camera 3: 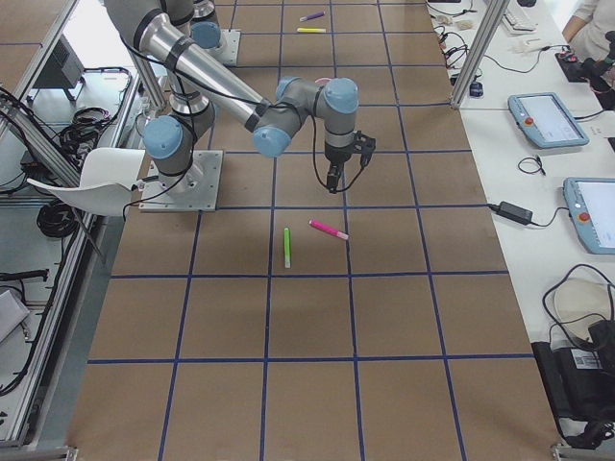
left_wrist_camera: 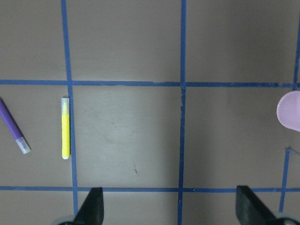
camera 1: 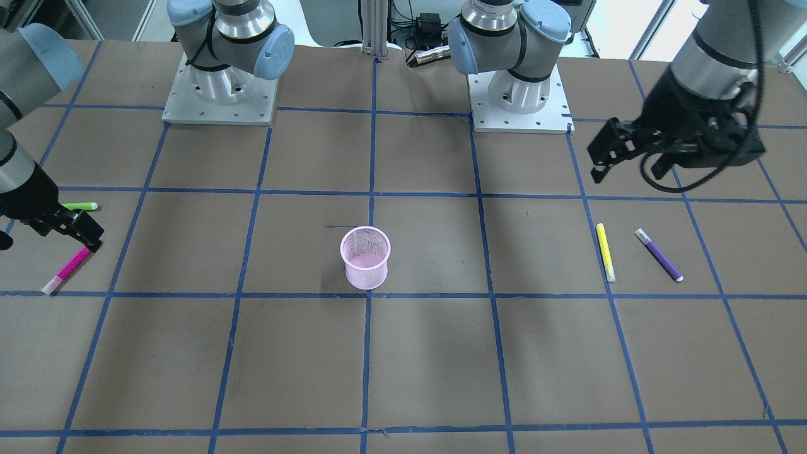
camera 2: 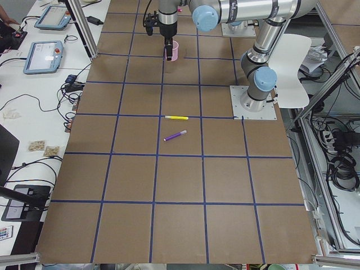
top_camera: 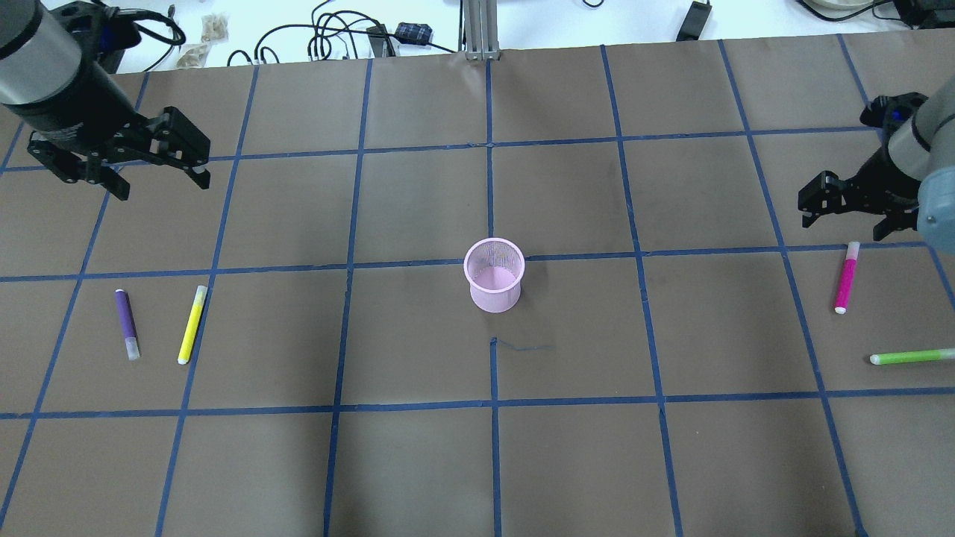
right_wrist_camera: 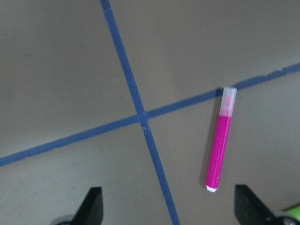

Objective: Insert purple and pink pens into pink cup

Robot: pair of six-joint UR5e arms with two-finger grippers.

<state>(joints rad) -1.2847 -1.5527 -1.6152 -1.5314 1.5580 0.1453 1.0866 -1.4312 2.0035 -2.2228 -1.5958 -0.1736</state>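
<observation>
1. The pink mesh cup [top_camera: 494,285] stands upright and empty at the middle of the overhead frame on the desk [top_camera: 597,462]. The purple pen [top_camera: 127,324] lies flat at lower left and the pink pen [top_camera: 846,277] at the right edge, so neither is in yet.
2. The left pincer [top_camera: 163,186] is spread wide and holds nothing. It hangs at upper left, well apart from the purple pen. A yellow pen [top_camera: 192,324] lies just beside the purple one and at a clear angle to it. We judge that a slightly off descent could close on the wrong pen, or nudge one into the other.
3. The right pincer [top_camera: 843,227] is also wide and empty, near the pink pen's capped end. In its wrist view the pen sits right of centre, closer to one finger than midway. A straight drop could land that finger on the barrel and roll it, or pinch only one end so the pen swings.
4. A green pen [top_camera: 912,356] lies near the pink one, where a sweeping approach could knock it.
5. The cup looks light — a pen brought in slanted may catch the rim and tip or push it.
6. Both arms heading for the one cup together risk a clash above it.
</observation>
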